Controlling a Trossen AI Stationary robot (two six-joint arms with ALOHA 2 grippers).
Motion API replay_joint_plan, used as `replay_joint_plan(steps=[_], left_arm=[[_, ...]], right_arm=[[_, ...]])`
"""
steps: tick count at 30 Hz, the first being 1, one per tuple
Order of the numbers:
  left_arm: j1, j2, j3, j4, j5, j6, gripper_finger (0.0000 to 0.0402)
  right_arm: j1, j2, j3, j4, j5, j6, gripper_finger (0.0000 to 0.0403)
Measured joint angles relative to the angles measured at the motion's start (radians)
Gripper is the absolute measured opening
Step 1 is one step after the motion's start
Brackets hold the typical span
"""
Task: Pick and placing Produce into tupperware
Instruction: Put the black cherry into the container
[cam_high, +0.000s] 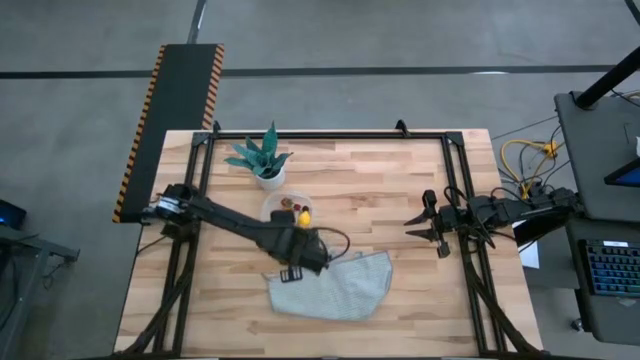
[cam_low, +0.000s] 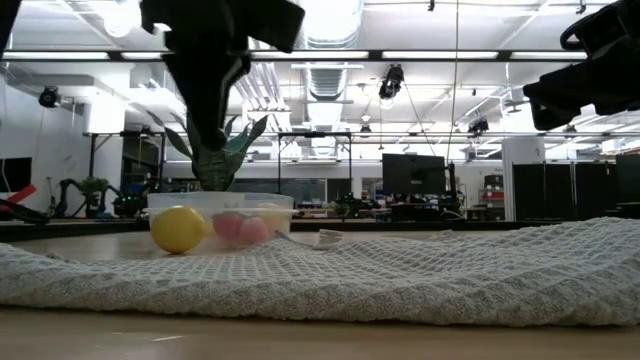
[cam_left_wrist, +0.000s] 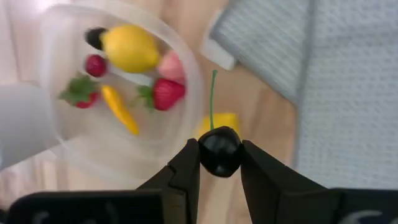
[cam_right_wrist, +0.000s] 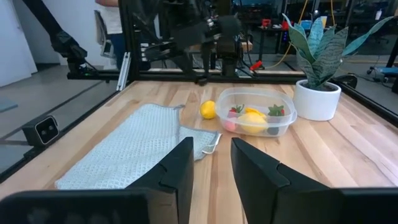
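Already most of the produce sits inside the tupperware (cam_high: 288, 207), as the high view shows, with the left gripper (cam_high: 297, 240) just beside it above the tabletop (cam_high: 400, 190), near the grey cloth (cam_high: 335, 288); the right gripper (cam_high: 428, 222) waits well apart at the right side. From the low view, a yellow lemon (cam_low: 177, 228) lies on the tabletop outside, touching or almost touching the container wall, so I judge it is left to pick. The left wrist view shows its gripper closed on a dark cherry (cam_left_wrist: 219, 151) with a green stem, held near the rim and not yet over the container. The right wrist view shows its gripper a little open and empty; the potted plant (cam_right_wrist: 318, 68) stands just beside the container and could hinder an approach from that side.
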Motion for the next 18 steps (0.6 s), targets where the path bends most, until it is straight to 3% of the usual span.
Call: replay_joint_plan(steps=[18], left_arm=[[0.271, -0.043, -0.138, -0.014, -0.044, 0.151, 0.0067]], right_arm=[[0.000, 0.005, 0.000, 0.000, 0.000, -0.001, 0.0102]])
